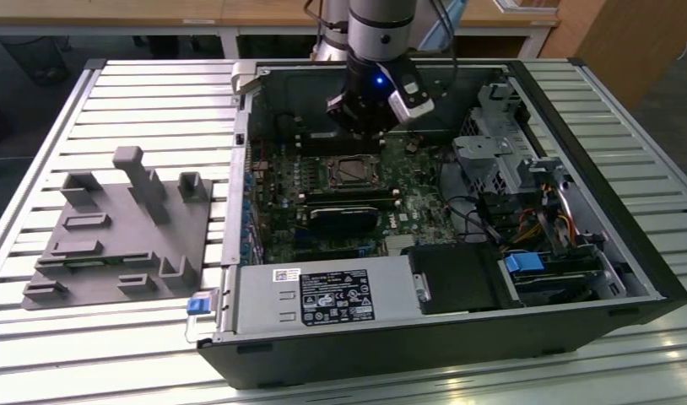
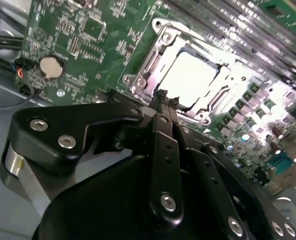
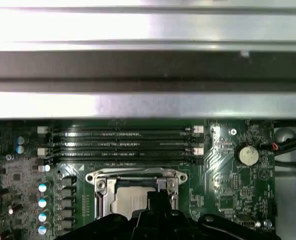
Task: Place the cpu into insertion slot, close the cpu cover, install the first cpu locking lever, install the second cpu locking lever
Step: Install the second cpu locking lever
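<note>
The cpu (image 2: 190,77) is a pale square chip lying flat in the insertion slot (image 1: 349,171) on the green motherboard. The cpu cover (image 2: 154,54), a silvery frame with a cut-out centre, lies around the chip; in the first wrist view the cpu cover (image 3: 137,176) frames the cpu (image 3: 127,202) too. My gripper (image 2: 163,97) is black, its fingers drawn together to a shut tip just above the edge of the socket frame. In the exterior view my gripper (image 1: 360,139) hangs inside the open case, over the far side of the slot.
Long black memory slots (image 3: 120,142) run beside the socket, below the case's metal wall (image 3: 148,70). A coin battery (image 2: 51,66) sits on the board. A black heatsink block (image 1: 343,221), the power supply (image 1: 321,295) and cables (image 1: 524,211) crowd the case. A grey fixture (image 1: 124,228) lies outside.
</note>
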